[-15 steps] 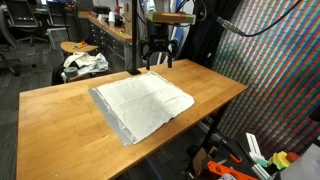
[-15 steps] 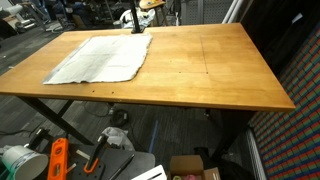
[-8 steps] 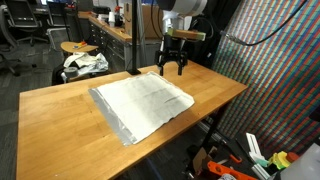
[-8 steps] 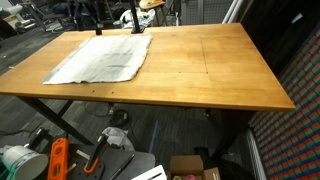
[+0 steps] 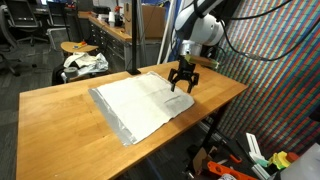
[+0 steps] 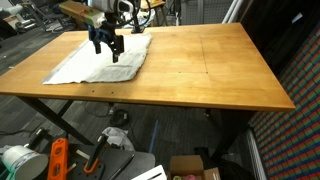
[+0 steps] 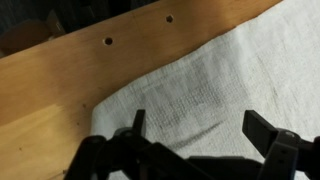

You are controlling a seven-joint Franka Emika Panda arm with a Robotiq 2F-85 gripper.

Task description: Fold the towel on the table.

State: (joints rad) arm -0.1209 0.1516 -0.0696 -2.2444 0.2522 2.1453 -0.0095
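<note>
A white-grey towel point(image 5: 140, 102) lies spread flat on the wooden table point(image 5: 60, 120); it also shows in the other exterior view point(image 6: 98, 60) and fills part of the wrist view point(image 7: 220, 90). My gripper point(image 5: 182, 84) hangs just above the towel's corner near the table's edge, seen also in an exterior view point(image 6: 106, 46). In the wrist view the gripper point(image 7: 200, 128) is open, its two fingers spread wide over the cloth with nothing between them. The towel's edge runs diagonally across the wrist view beside bare wood.
A stool with a crumpled cloth point(image 5: 83, 62) stands behind the table. Boxes and tools point(image 6: 60, 160) lie beside the table. A coloured mesh wall point(image 5: 280, 70) stands beside the table. Two small holes point(image 7: 108, 42) mark the wood near the towel's edge.
My gripper has moved across the back of the table and down, from above the towel's far edge to just over its corner near the table's side edge. The towel has not moved.
</note>
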